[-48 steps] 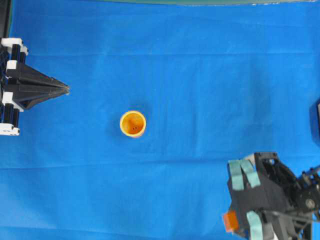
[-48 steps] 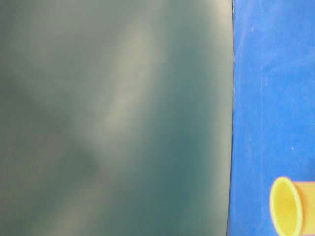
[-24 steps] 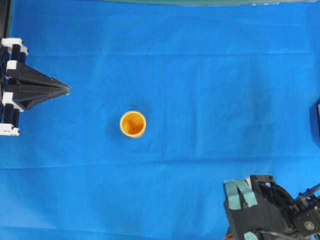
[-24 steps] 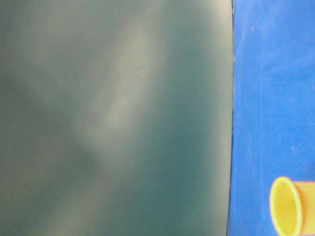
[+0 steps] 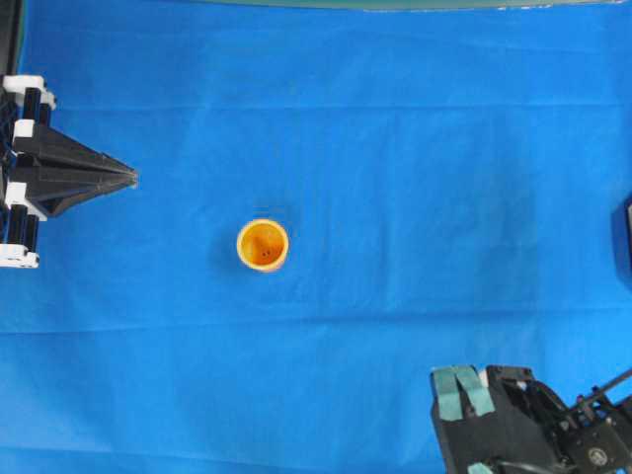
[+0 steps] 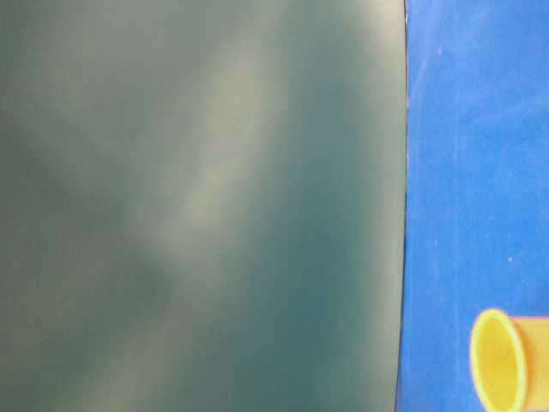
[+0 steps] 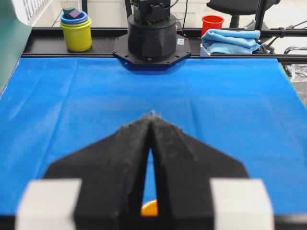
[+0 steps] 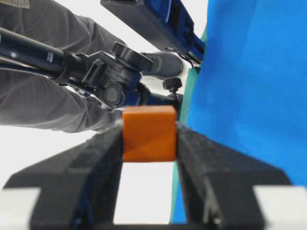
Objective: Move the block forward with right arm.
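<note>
- The block (image 8: 148,133) is a small orange cube, and it sits tight between the two black fingers (image 8: 98,167) of the right gripper (image 8: 149,143)
- The fingers press on both sides of the block, so the right claw is clamped on it
- In the right wrist view the block is up off the blue cloth (image 8: 259,72)
- From above, the right arm (image 5: 513,425) is at the bottom right corner of the cloth, and the block is hidden there
- The left gripper (image 5: 126,177) is at the left edge of the cloth, and its two black fingers meet at the tip, so that claw is together and holds nothing
- A round orange cup (image 5: 263,244) stands near the middle of the cloth, well apart from both arms
- In the table-level view the cup (image 6: 506,360) shows at the bottom right, next to a big blurry green shape (image 6: 197,206)
</note>
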